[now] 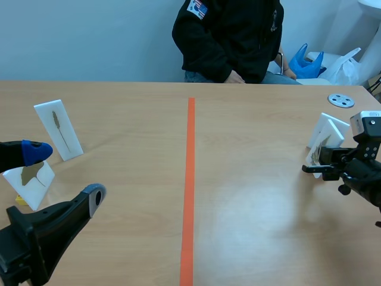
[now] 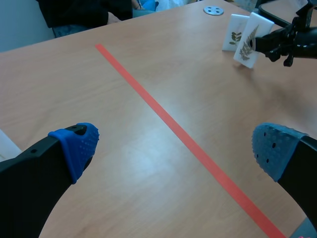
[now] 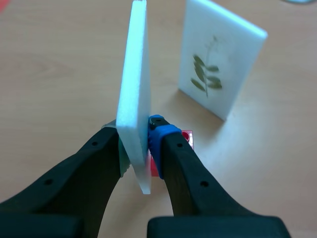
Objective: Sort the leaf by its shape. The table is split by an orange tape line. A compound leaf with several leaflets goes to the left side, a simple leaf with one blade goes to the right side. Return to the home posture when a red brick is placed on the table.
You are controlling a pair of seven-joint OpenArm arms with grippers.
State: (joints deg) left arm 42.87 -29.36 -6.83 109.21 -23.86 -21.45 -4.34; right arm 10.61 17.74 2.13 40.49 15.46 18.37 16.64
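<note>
Clamped in my right claw (image 3: 136, 145): white leaf card (image 3: 133, 74), edge-on | my left claw (image 2: 176, 146) gapes wide above table (image 2: 148, 178) | second leaf card (image 3: 220, 69) just beyond.

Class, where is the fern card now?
The fern card is right of the orange tape line in the scene view, clamped in the right gripper, beside another leaf card.

**L wrist: open hand over counter**

L hand (image 2: 173, 148) open, blue pads (image 2: 74, 144) wide apart, orange tape line (image 2: 163, 116) crossing the counter (image 2: 74, 79) btwn them. Far ahead, two upright white leaf cards. Front card (image 2: 247, 44) has a fern-like leaf, w/ R hand (image 2: 260, 43) touching it. Back card (image 2: 234, 32) just beside. Grey disc (image 2: 213, 10) beyond.
</note>
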